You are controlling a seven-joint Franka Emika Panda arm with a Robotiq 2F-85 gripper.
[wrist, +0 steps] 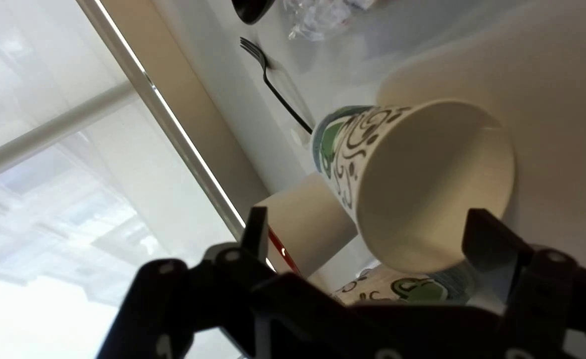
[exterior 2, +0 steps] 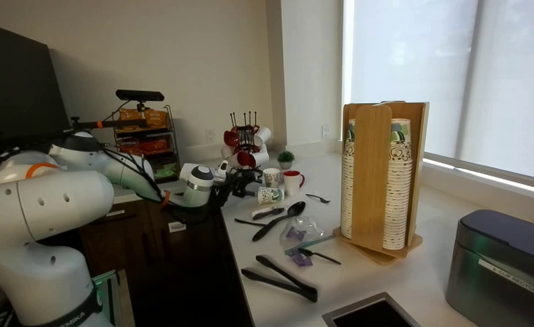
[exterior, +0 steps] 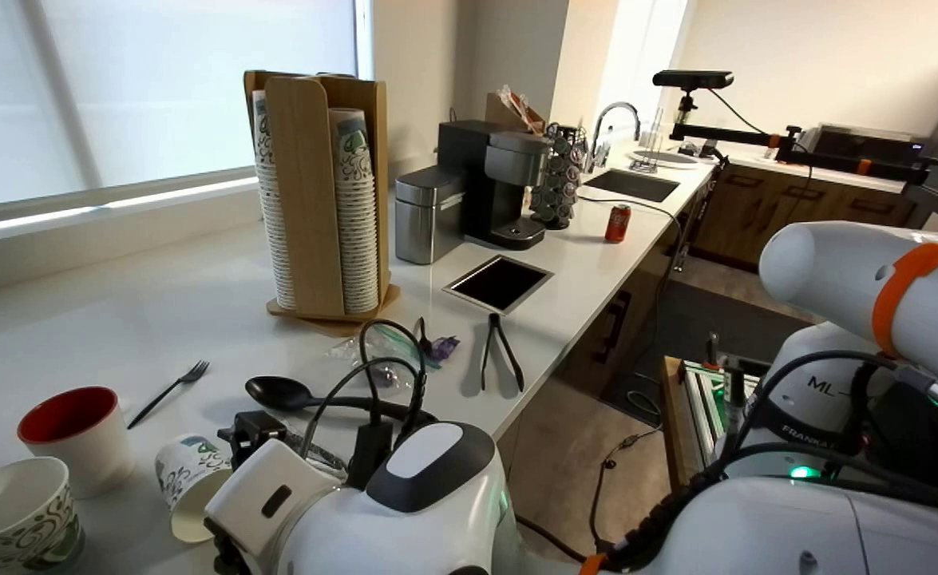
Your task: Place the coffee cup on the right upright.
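In an exterior view, the coffee cup lies on its side on the counter, near the gripper. A mug (white outside, red within) stands just behind the cup, beside an upright paper cup. Black tongs and a black spoon lie nearer the viewer.

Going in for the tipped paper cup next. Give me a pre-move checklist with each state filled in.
1. Tool open and unloaded: ok. Its jaws stand apart with nothing gripped.
2. Tipped cup upright: not ok. It lies on its side, mouth facing the tool.
3. Standing cup upright: ok.
4. Room around the tipped cup: not ok, in my judgement. The red-lined mug and the standing cup are close by and could be bumped.
5. No contact at the tipped cup's rim: cannot tell. A finger overlaps it in the wrist view.
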